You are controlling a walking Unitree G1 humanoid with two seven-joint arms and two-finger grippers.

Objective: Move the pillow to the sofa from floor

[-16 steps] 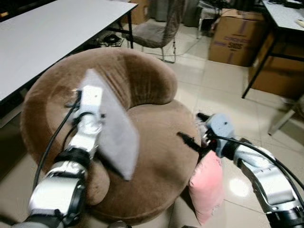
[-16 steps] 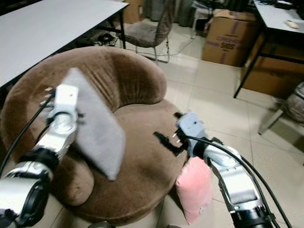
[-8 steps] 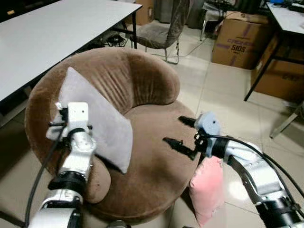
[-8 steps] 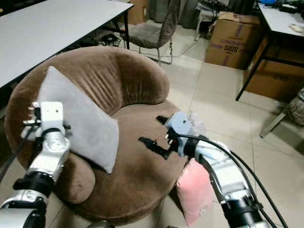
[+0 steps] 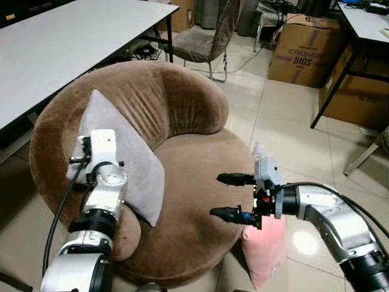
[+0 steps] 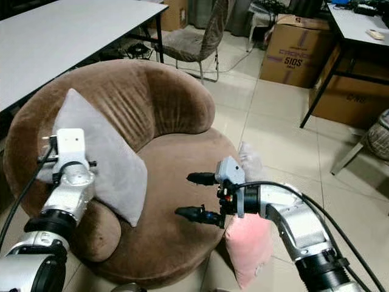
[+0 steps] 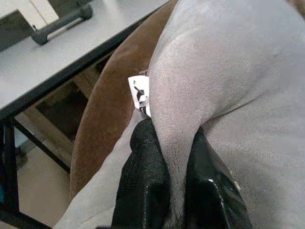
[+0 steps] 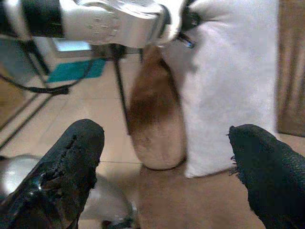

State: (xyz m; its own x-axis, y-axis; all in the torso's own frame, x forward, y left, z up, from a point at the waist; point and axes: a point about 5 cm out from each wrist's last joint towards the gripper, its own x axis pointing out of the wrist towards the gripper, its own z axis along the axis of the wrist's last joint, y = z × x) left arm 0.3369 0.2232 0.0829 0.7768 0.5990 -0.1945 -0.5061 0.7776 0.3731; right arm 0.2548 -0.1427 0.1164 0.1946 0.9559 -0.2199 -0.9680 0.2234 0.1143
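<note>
Your left gripper (image 7: 177,191) is pinched tight on the grey pillow (image 5: 124,158), which leans against the sofa (image 5: 188,182) backrest, nearly delivered; you only need to release. Your right gripper (image 5: 230,196) hovers wide open and empty over the seat, the pink pillow (image 5: 264,249) just below it on the floor.
</note>
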